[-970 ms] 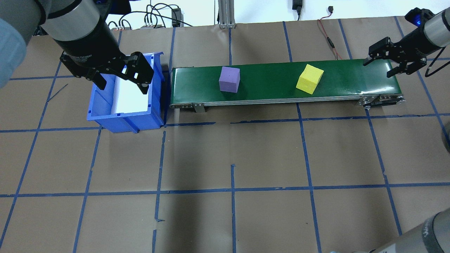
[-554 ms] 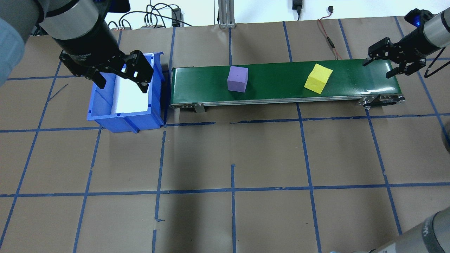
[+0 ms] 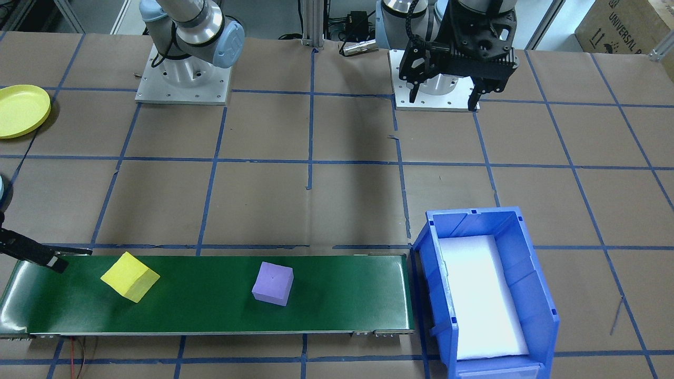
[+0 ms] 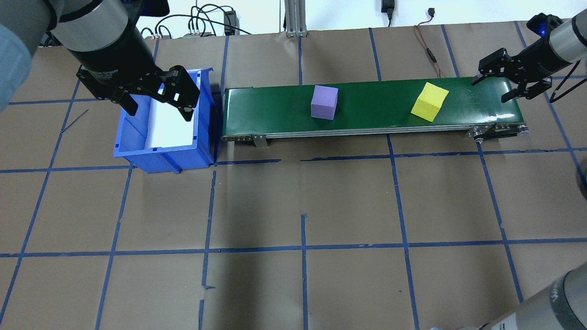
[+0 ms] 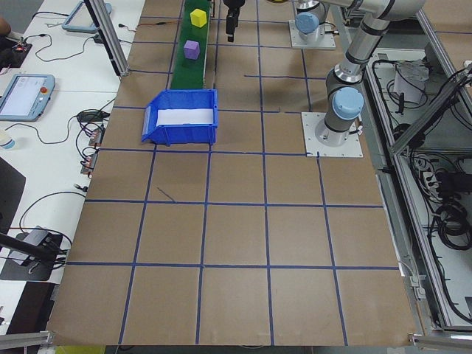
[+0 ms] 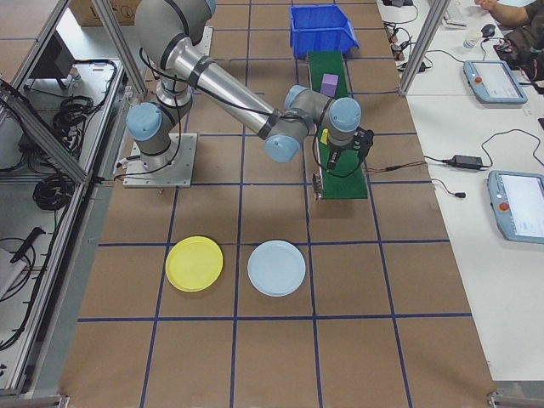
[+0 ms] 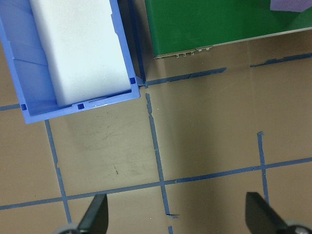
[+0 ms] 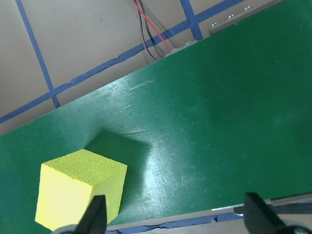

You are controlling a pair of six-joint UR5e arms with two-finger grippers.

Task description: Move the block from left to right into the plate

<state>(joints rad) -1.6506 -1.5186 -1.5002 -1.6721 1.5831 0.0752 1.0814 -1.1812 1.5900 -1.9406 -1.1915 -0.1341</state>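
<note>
Here, yellow block (image 4: 429,101): a foam cube resting turned at an angle on the green conveyor belt (image 4: 371,107), short of the right gripper's spread fingers and not yet between them; in the right wrist view it sits at the lower left, just beside one fingertip.
Purple block (image 4: 324,102): on the same belt, well apart from both grippers — roughly mid-belt, farther from the right jaws than the yellow one.
Right gripper (image 4: 511,85): jaws apart, holding nothing, hovering over the belt's end nearest it.
Yellow plate (image 6: 195,263): flat on the table, well apart from the right jaws, with nothing on it; a light blue plate (image 6: 276,268) lies just beside it.
Left gripper (image 4: 159,100): jaws wide apart, holding nothing, raised above the table; the wrist view shows only brown paper and blue tape lines between its fingertips.
Blue bin (image 4: 165,123): touching or nearly touching the belt's other end, beyond the left jaws — a white pad (image 3: 482,297) lines its floor.
</note>
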